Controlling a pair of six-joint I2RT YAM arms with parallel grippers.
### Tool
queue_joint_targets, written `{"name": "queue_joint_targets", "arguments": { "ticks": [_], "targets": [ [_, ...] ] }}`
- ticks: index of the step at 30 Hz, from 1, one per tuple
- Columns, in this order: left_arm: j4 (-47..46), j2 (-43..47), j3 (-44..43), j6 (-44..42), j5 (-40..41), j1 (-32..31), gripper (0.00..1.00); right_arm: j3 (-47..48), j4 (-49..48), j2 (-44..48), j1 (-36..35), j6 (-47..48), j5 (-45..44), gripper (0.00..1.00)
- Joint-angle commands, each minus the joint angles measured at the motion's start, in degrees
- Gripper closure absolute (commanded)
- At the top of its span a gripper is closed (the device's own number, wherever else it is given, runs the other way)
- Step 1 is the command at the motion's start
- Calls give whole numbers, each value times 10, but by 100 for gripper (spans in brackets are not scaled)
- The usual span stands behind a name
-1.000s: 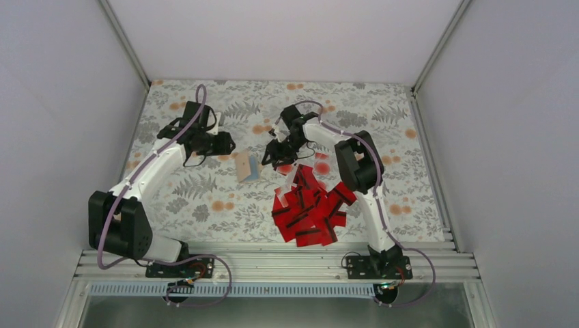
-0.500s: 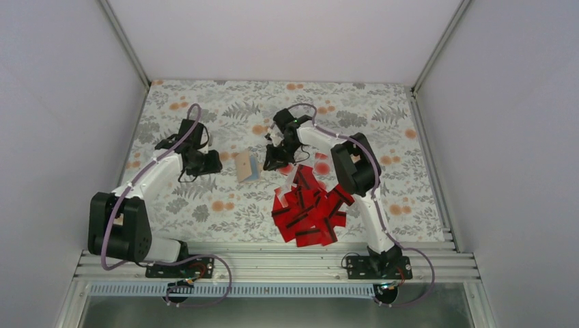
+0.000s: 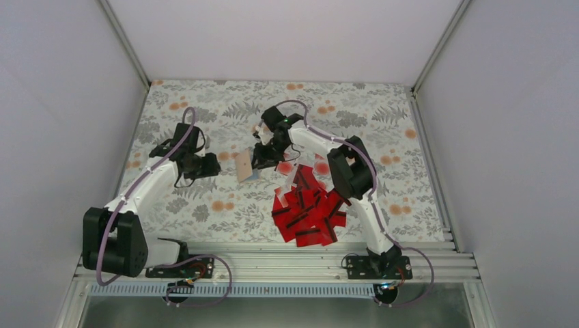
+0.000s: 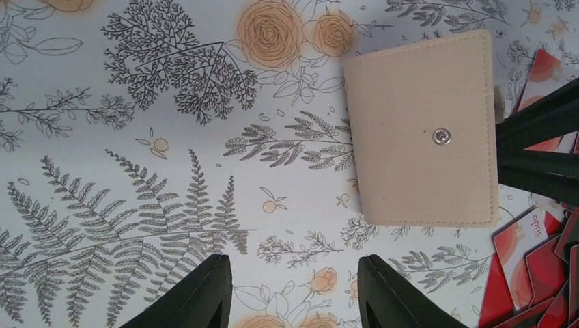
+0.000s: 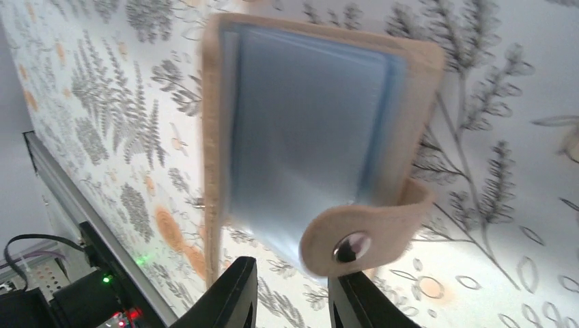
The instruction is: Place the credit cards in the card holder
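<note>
The holder (image 3: 244, 166) sits at the middle of the surface (image 3: 205, 208), between the two grippers and left of the cards (image 3: 307, 212), which lie in a loose overlapping heap toward the near right. Seen from the right wrist, the holder is open, showing pale blue sleeves inside, its snap flap (image 5: 358, 239) hanging toward the camera. The right gripper (image 5: 290, 270) is just right of the holder with its jaws slightly apart and the end of the flap visible between them. The flap is at the tip of one finger, but contact cannot be told. The left gripper (image 4: 293, 260) hovers just left of the holder, jaws apart and empty, over bare cloth.
</note>
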State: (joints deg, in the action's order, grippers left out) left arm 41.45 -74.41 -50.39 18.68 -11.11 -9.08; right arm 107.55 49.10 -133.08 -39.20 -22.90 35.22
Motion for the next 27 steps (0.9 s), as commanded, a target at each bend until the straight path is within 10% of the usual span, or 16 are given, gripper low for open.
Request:
{"name": "queue_joint_targets", "arguments": {
  "ticks": [1, 27],
  "targets": [
    [17, 21, -6, 0, -4, 7, 53, 41, -2, -15, -18, -10, 28, 72],
    [29, 112, 14, -15, -121, 23, 53, 149, -76, -139, -62, -88, 105, 68]
  ]
}}
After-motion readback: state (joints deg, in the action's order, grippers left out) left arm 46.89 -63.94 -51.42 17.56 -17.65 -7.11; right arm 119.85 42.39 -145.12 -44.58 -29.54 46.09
